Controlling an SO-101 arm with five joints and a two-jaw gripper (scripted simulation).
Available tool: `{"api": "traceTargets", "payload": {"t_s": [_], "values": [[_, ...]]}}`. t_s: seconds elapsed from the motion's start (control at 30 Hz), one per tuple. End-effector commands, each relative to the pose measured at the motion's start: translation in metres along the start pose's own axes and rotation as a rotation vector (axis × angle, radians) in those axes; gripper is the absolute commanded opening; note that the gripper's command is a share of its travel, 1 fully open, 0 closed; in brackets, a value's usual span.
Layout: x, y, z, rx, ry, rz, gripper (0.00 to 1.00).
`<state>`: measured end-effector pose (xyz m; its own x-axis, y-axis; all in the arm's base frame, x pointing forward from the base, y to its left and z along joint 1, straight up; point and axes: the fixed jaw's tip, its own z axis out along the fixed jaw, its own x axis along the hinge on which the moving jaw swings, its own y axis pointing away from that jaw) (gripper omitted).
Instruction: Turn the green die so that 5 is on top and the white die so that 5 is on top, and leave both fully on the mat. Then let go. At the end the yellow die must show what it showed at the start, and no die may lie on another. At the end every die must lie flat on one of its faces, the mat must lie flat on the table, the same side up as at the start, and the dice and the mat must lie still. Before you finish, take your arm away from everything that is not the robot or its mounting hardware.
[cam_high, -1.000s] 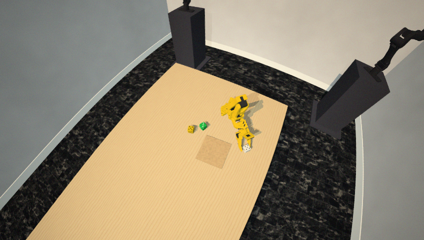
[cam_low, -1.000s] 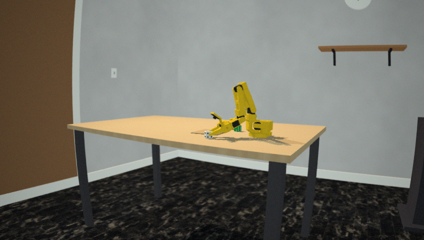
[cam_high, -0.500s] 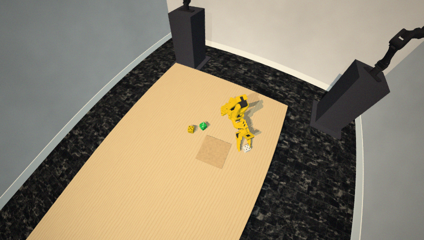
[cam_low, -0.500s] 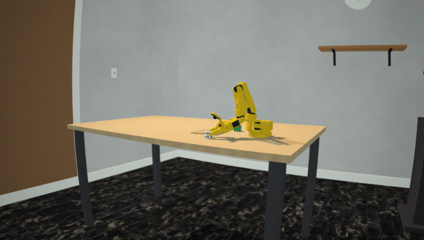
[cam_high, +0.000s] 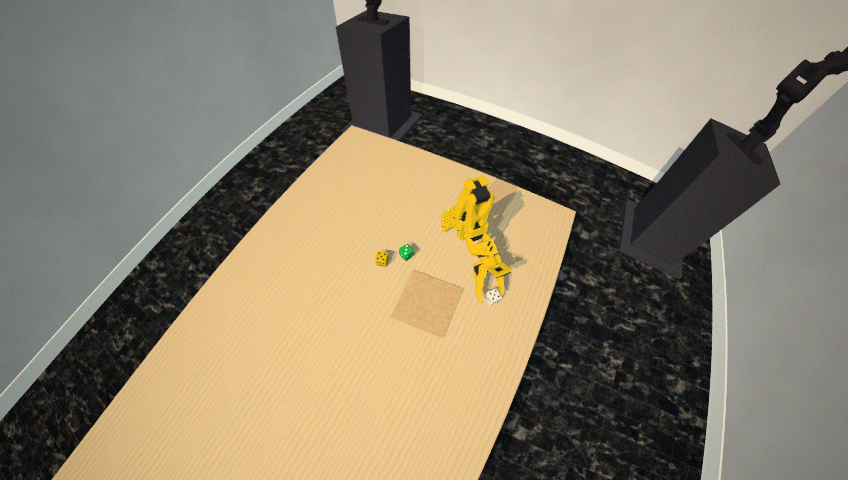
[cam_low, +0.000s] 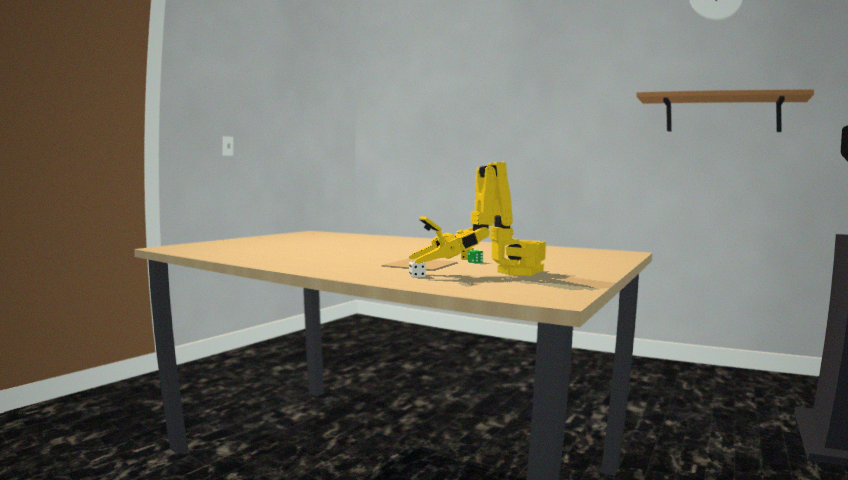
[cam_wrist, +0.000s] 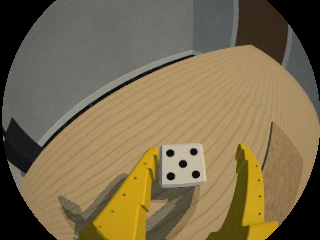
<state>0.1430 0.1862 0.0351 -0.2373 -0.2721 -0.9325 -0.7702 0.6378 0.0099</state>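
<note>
The white die (cam_high: 493, 296) (cam_low: 417, 270) (cam_wrist: 182, 165) lies on the table off the mat, with 5 on its upper face. My gripper (cam_high: 491, 297) (cam_wrist: 198, 148) is open around it. In the wrist view the left finger is close beside the die, and a wide gap separates it from the right finger. The green die (cam_high: 406, 252) (cam_low: 475, 256) and the yellow die (cam_high: 381, 258) (cam_low: 464, 254) sit on the table near each other, off the mat; their top pips are too small to read surely. The thin brown mat (cam_high: 426, 303) (cam_low: 395, 264) (cam_wrist: 285, 175) lies flat.
The wooden table (cam_high: 267, 333) (cam_low: 238, 255) (cam_wrist: 125, 120) carries everything. Its right edge in the top view is near the white die. Two dark pedestals (cam_high: 395, 77) (cam_high: 702, 196) stand beyond the table.
</note>
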Motion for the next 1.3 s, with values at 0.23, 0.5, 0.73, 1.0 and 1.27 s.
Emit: {"api": "traceTargets", "payload": {"t_s": [0.23, 0.5, 0.73, 1.0, 1.27], "values": [[-0.030, -0.001, -0.012, 0.006, -0.006, -0.006, 0.36], [-0.034, -0.001, -0.016, 0.006, -0.006, -0.006, 0.36], [-0.034, -0.001, -0.016, 0.006, -0.006, -0.006, 0.36], [-0.034, -0.001, -0.016, 0.006, -0.006, -0.006, 0.36], [-0.036, -0.001, -0.016, 0.006, -0.016, -0.006, 0.36]]}}
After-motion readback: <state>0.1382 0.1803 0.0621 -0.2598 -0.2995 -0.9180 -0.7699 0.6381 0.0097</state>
